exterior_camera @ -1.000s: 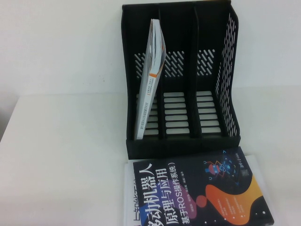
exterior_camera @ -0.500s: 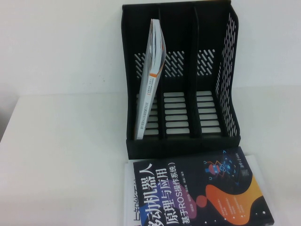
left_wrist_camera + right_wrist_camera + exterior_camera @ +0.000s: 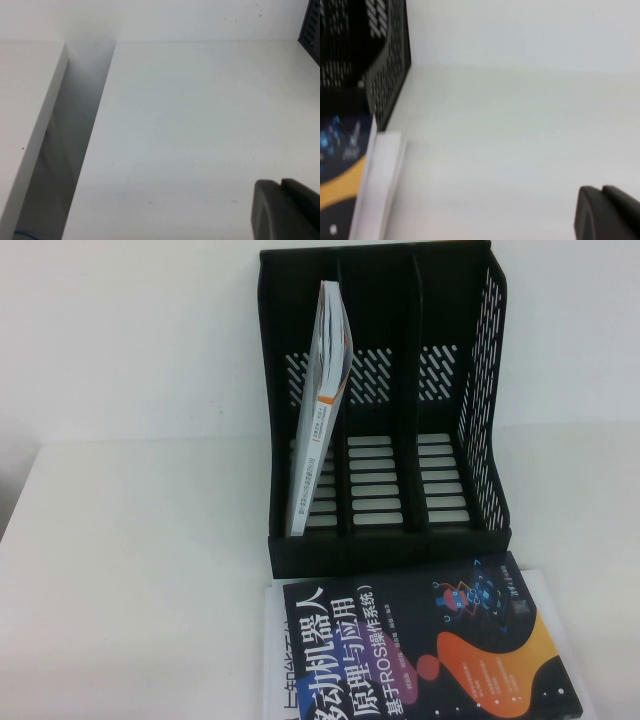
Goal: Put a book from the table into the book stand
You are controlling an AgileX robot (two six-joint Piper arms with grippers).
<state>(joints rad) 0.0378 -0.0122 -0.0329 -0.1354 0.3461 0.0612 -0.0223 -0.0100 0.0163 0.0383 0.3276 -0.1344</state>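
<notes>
A black book stand [image 3: 480,440] with three slots stands at the back of the white table. A thin book [image 3: 320,410] leans upright in its left slot. A dark book with orange shapes [image 3: 420,650] lies flat in front of the stand, on top of a white book [image 3: 272,660]. Neither arm shows in the high view. My left gripper [image 3: 281,186] is shut and empty over bare table left of the stand. My right gripper [image 3: 602,192] is shut and empty over bare table right of the stand [image 3: 390,75] and the flat books [image 3: 340,170].
The table's left edge and a gap to another white surface [image 3: 25,125] show in the left wrist view. A white wall runs behind the stand.
</notes>
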